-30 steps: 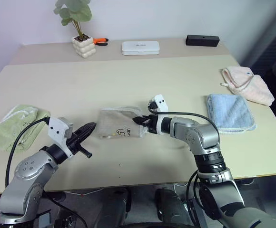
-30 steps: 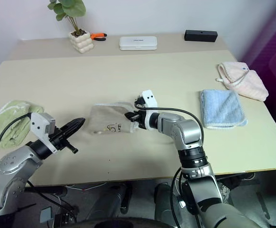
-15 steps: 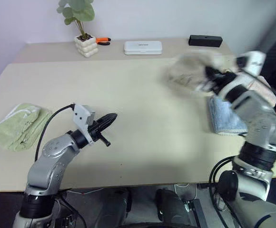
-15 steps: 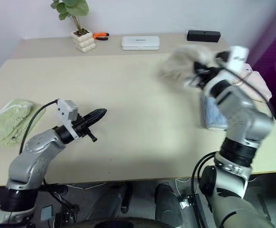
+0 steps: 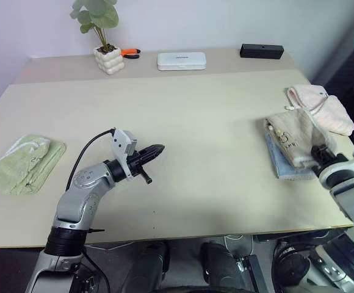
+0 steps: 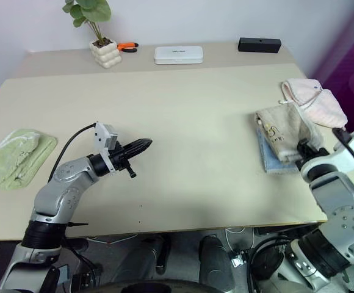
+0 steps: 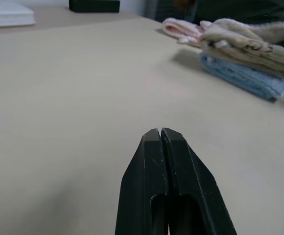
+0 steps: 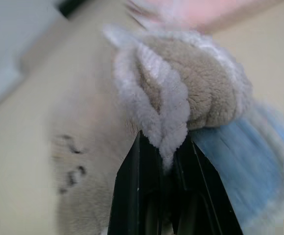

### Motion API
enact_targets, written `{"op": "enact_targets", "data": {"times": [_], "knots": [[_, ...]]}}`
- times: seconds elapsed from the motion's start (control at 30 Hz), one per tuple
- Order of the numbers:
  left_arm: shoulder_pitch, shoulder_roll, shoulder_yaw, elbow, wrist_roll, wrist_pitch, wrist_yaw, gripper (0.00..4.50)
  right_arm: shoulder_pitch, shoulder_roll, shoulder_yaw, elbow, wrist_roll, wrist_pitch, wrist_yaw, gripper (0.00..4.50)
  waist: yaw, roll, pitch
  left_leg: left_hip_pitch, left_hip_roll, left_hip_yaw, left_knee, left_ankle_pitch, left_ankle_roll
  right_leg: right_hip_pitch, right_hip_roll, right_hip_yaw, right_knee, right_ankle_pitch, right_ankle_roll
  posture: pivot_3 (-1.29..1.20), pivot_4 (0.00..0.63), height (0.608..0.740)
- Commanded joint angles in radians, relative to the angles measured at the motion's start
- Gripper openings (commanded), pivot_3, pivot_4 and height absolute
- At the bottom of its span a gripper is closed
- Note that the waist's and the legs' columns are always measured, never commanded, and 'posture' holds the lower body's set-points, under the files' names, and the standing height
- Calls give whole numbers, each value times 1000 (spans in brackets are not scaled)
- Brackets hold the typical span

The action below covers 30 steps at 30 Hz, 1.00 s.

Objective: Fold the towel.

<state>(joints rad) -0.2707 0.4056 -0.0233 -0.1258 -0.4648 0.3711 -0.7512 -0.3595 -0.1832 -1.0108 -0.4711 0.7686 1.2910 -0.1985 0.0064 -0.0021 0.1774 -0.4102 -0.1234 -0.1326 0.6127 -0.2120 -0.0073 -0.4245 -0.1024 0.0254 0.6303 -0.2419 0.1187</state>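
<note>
The beige towel [image 5: 293, 137] lies folded on top of a light blue folded towel [image 5: 285, 166] near the table's right edge, its embroidered mark facing up. My right gripper [image 5: 316, 152] is at the towel's near edge. In the right wrist view its fingers [image 8: 142, 191] are shut on the towel's thick corded fold [image 8: 166, 107]. My left gripper [image 5: 158, 148] is shut and holds nothing. It hovers level over the bare tabletop left of centre and points right toward the towels [image 7: 249, 46].
A pink towel [image 5: 323, 110] lies just behind the blue one. A light green folded towel [image 5: 24, 162] sits at the left edge. A potted plant [image 5: 108, 59], orange pliers [image 5: 130, 53], a white box [image 5: 181, 60] and a black box [image 5: 261, 50] line the back.
My right gripper swung the beige towel from the table's middle to the right and set it down on the blue towel. The left gripper drifted right and forward, still shut.
</note>
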Motion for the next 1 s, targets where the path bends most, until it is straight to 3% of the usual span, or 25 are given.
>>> {"op": "enact_targets", "data": {"times": [0.03, 0.07, 0.23, 0.33, 0.47, 0.67, 0.83, 1.0], "knots": [[-3, -12, -1, -25, 5, -23, -5, 0, -17, -40, -8, -30, 25, -44, -17, 694, 0, 0, 0, 0, 0, 0, 0, 0, 0, 0, 0, 0, 0, 0, 0, 0, 150, 740], [1, -15, -2, -29, 5, -22, -4, 0, -8, -67, 17, -34, 6, -65, -7, 968, 0, 0, 0, 0, 0, 0, 0, 0, 0, 0, 0, 0, 0, 0, 0, 0, 150, 740], [12, -27, 12, -36, 6, -24, 12, 0, 24, -223, 159, -27, -115, -220, 54, 3335, 1, 0, 0, 0, 0, 0, 0, 0, 0, 0, 0, 0, 0, 0, 0, 0, 150, 740], [10, -35, 45, -18, 14, -41, 50, 0, 18, -343, 309, -3, -215, -353, 137, 3335, -5, 1, 0, 0, 0, 1, 0, 0, 0, 0, 0, 0, 0, 0, 0, 0, 150, 740], [7, -15, 85, 37, 128, -115, 168, 0, -12, -471, 678, 40, -334, -556, 393, 3335, -26, 0, 0, 1, 1, 1, 0, 0, 0, 1, 0, 0, 0, 0, 1, 0, 150, 740], [67, 5, 178, -4, 150, -160, 249, 0, -82, -452, 971, 194, -388, -755, 689, 3335, -17, -2, 2, 1, 2, 0, 0, 0, 0, 1, 3, -1, -1, 0, 1, 0, 150, 740], [187, 37, 264, -99, 128, -149, 265, 0, -110, -429, 1056, 350, -420, -856, 840, 3335, -13, -3, 2, 0, 0, 0, 0, 0, 1, 1, 0, -1, -1, 0, 1, 0, 150, 740], [300, 51, 326, -204, 60, -108, 245, 0, -124, -427, 1050, 462, -446, -904, 900, 3335, -14, -3, 2, 0, 0, -1, 1, -1, 0, 1, 0, -1, -1, 0, 1, 0, 150, 740]]}}
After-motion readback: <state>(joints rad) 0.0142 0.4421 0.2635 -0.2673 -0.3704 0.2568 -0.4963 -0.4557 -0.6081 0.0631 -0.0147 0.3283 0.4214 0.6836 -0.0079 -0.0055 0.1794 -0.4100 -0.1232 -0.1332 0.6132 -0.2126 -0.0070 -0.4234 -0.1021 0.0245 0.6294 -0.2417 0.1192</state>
